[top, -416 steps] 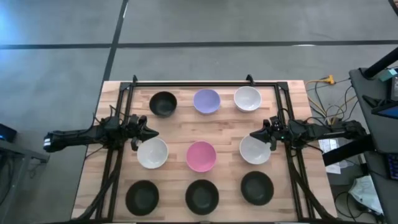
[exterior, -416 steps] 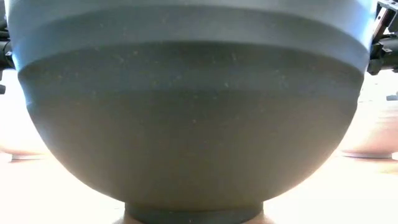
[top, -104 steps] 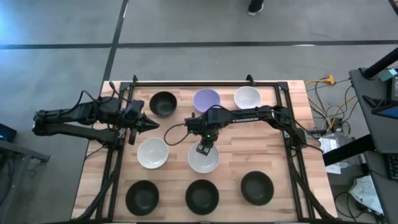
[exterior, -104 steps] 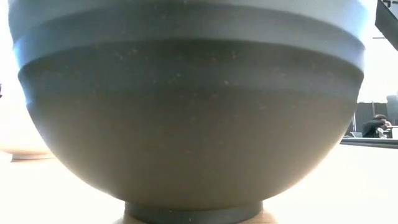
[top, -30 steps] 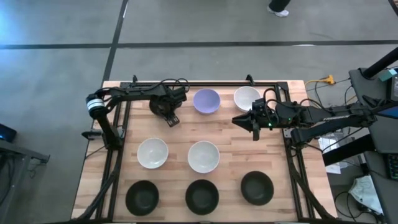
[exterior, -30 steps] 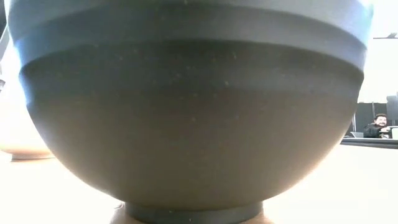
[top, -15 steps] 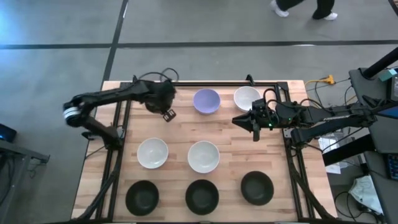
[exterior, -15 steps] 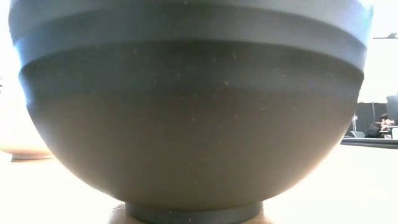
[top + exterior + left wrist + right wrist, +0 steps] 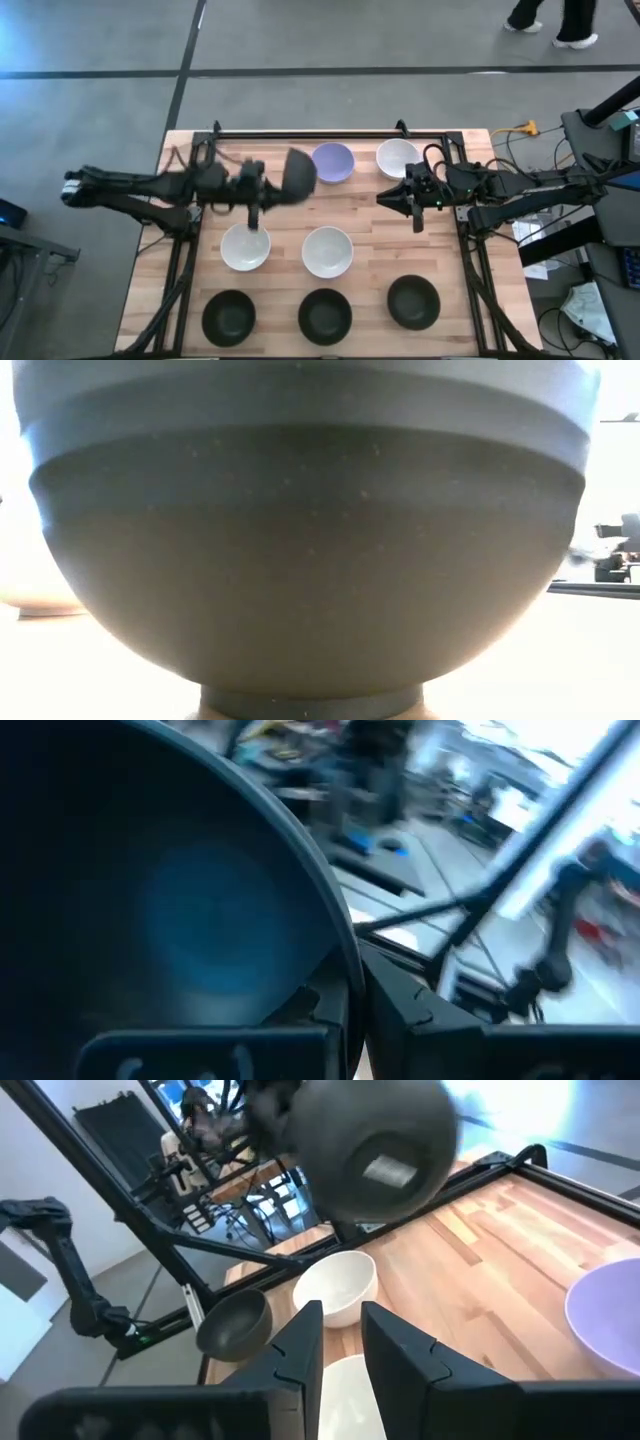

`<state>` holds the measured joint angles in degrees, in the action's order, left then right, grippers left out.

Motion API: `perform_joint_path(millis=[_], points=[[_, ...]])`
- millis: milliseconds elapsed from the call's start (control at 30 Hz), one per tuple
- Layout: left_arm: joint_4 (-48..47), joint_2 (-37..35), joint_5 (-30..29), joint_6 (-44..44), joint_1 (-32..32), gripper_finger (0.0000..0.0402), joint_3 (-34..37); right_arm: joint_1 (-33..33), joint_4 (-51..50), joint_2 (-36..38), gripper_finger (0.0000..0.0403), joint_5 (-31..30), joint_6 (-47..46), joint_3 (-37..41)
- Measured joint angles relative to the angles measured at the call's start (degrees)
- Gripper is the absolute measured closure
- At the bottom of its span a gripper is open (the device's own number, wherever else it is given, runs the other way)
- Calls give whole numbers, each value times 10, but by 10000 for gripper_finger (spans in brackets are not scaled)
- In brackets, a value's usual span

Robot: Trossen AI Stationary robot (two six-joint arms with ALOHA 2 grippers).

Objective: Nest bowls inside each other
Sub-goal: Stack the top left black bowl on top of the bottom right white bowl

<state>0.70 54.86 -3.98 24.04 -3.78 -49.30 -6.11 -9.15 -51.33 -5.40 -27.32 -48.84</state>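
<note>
From above, the left gripper (image 9: 268, 193) clamps the rim of a black bowl (image 9: 299, 176), lifted above the table (image 9: 370, 215) beside the lavender bowl (image 9: 333, 161). Two white bowls (image 9: 245, 246) sit mid-table and three black ones (image 9: 324, 315) line the near edge. The right gripper (image 9: 384, 198) hovers by another white bowl (image 9: 396, 156).

At table height, the near middle black bowl (image 9: 300, 540) blocks nearly everything.

The left wrist view shows the held bowl's inside (image 9: 170, 910).

The right wrist view shows its own fingers (image 9: 300, 1345) slightly parted and empty, facing the raised bowl (image 9: 375, 1150).
</note>
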Motion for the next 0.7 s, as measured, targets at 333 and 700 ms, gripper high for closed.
perform_joint_path(millis=[333,700], points=[[-62,121,-116,-139,-165,401,-81,0,-63,59,333,1,6,0],[-490,364,-55,-285,-167,401,-410,0,-109,104,333,0,5,0]])
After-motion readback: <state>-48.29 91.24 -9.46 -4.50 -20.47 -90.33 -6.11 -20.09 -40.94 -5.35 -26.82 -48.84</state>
